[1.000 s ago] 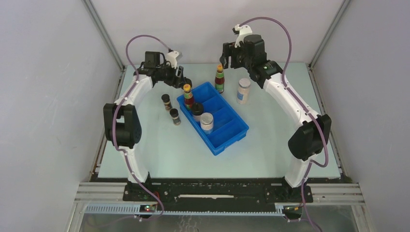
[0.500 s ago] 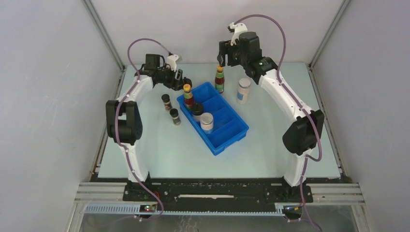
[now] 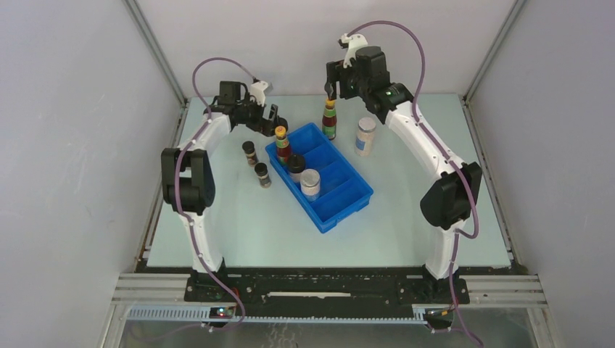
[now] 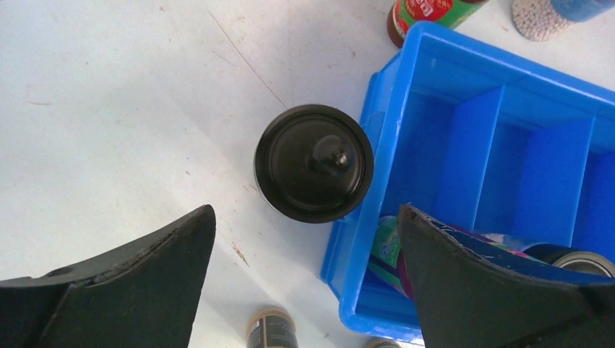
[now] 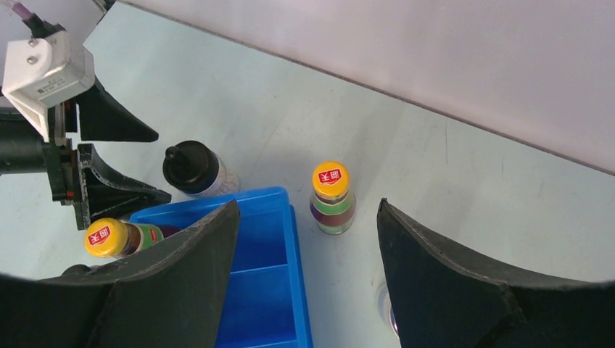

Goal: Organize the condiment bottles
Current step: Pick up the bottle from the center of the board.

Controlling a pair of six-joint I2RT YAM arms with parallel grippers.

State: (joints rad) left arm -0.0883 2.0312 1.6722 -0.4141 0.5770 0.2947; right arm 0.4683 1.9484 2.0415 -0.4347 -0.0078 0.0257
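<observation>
We take the blue tray [image 3: 337,204] as our mark, lying slantwise on the pale table [image 3: 406,225]; inside it, at its far end, stands the first tall red bottle [image 3: 282,145] with a yellow cap; next along toward the tray's near end come a black-lidded jar [image 3: 295,165] and then a white-capped jar [image 3: 310,183], all three upright; just outside the tray's far corner a black-capped jar [image 4: 313,163] stands upright on the table, hard by the tray wall, and whether it touches that wall we cannot tell; the left gripper [image 4: 304,212] points aslant at this jar with its fingers [image 4: 145,275] spread wide, clear of the cap on both sides and grasping nothing; off the tray's left long side, near it but apart, stand a farther spice jar [image 3: 249,152] and a nearer spice jar [image 3: 262,175], both short and dark-lidded; off the tray's far right side, near it but apart, the second tall red bottle [image 3: 330,123] stands upright, and a pale jar [image 3: 365,136] with a white cap stands beyond that bottle, farther from the tray; the right gripper [image 3: 332,91] hovers over that bottle's yellow cap, its jaws parted and empty; from its wrist camera we see the bottle below and between the two dark fingers [image 5: 174,283]
</observation>
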